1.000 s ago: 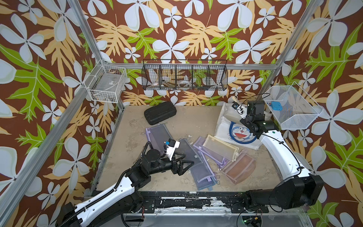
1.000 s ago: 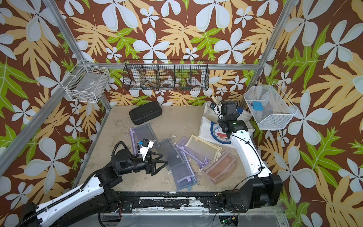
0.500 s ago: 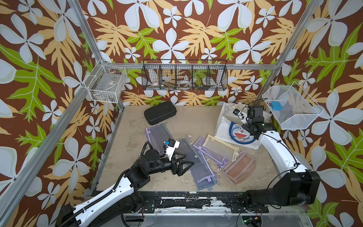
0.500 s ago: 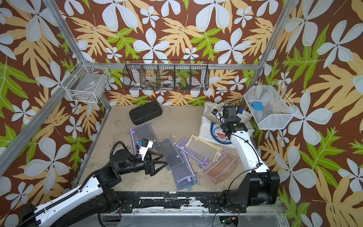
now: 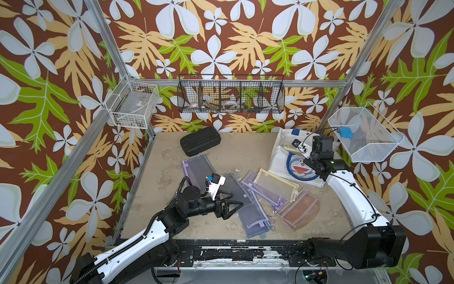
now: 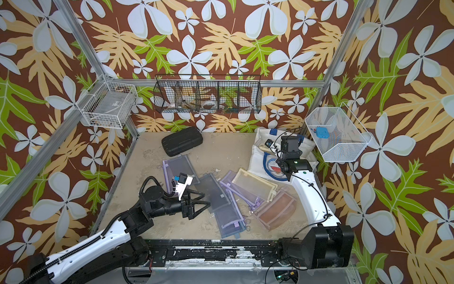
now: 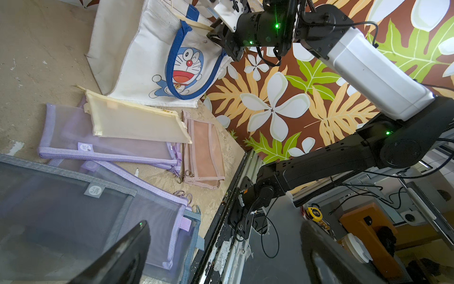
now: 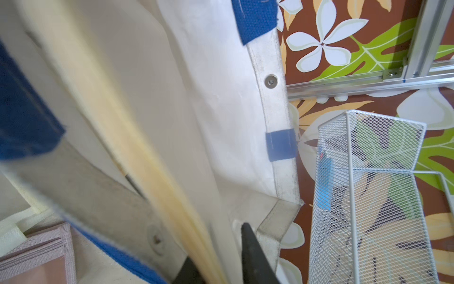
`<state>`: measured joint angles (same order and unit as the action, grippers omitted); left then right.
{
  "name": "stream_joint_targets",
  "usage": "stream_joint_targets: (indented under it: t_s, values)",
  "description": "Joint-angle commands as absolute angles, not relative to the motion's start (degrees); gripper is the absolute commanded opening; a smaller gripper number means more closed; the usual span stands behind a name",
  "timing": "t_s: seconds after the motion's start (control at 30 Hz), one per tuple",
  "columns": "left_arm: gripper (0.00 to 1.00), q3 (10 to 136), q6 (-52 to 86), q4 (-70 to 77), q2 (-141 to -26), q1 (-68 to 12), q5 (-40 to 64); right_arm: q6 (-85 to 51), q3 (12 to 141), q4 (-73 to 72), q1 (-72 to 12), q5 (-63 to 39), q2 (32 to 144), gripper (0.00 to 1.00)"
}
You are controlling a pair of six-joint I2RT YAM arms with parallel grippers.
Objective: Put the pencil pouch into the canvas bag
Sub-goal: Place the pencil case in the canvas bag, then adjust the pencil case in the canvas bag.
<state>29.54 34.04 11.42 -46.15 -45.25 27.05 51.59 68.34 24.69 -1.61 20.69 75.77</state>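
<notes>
The white canvas bag [image 5: 282, 161] [image 6: 258, 161] with blue handles and a cartoon cat face lies at the back right, also seen in the left wrist view [image 7: 137, 49]. My right gripper [image 5: 308, 147] [image 8: 217, 246] is at the bag's mouth. A cream-yellow pencil pouch [image 8: 118, 118] runs between its fingers into the bag, blurred. The jaws stand apart, with a gap between the pouch and one finger [image 8: 250, 248]. My left gripper [image 5: 235, 199] [image 6: 206, 198] [image 7: 221, 246] hovers wide open over a grey mesh pouch [image 5: 235, 186], holding nothing.
Several more mesh pouches lie mid-table: purple [image 5: 196, 167], yellow [image 5: 275, 184], pink [image 5: 299, 211]. A black hard case [image 5: 200, 141] sits at the back. Wire baskets hang on the left wall [image 5: 134, 108], the back wall [image 5: 231, 94] and the right wall [image 5: 363, 137], next to the bag.
My right gripper's jaws have parted from shut around the yellow pouch at the bag mouth. The left arm has hardly moved.
</notes>
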Motion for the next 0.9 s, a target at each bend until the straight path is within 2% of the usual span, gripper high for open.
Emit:
stream_joint_targets:
  t_s: [0.0,0.07,0.1,0.17,0.23,0.47,0.6,0.73,0.87]
  values:
    - [0.97,29.45,34.07,12.94,-46.14,-45.09,27.41,50.15,70.05,23.55,-1.63,19.12,76.28,0.40]
    - [0.97,29.41,33.95,12.75,-46.08,-45.09,27.10,48.67,71.49,23.76,-1.63,19.34,76.79,0.48]
    - [0.97,29.45,33.84,12.51,-46.06,-45.12,26.89,47.99,72.43,23.94,-1.62,19.54,76.90,0.59]
    - [0.97,29.44,33.80,12.39,-46.19,-45.04,26.60,46.37,74.18,24.33,-1.62,19.52,76.67,0.73]
    - [0.97,29.67,33.64,12.07,-46.45,-45.09,26.36,45.14,75.33,24.50,-1.59,18.97,75.80,0.99]
    - [0.97,29.98,33.37,10.55,-47.02,-44.33,25.27,33.11,79.65,28.01,-1.95,14.48,71.43,1.00]
    - [0.97,29.20,33.54,9.92,-47.61,-42.51,26.02,30.13,77.75,28.09,-3.89,15.03,68.09,1.00]
    - [0.97,28.80,34.10,10.56,-49.34,-41.58,26.38,28.78,77.43,26.81,-2.53,14.06,70.24,1.00]
    - [0.97,29.89,34.63,10.46,-50.48,-41.55,25.96,23.11,83.67,31.67,-2.33,7.90,75.36,1.00]
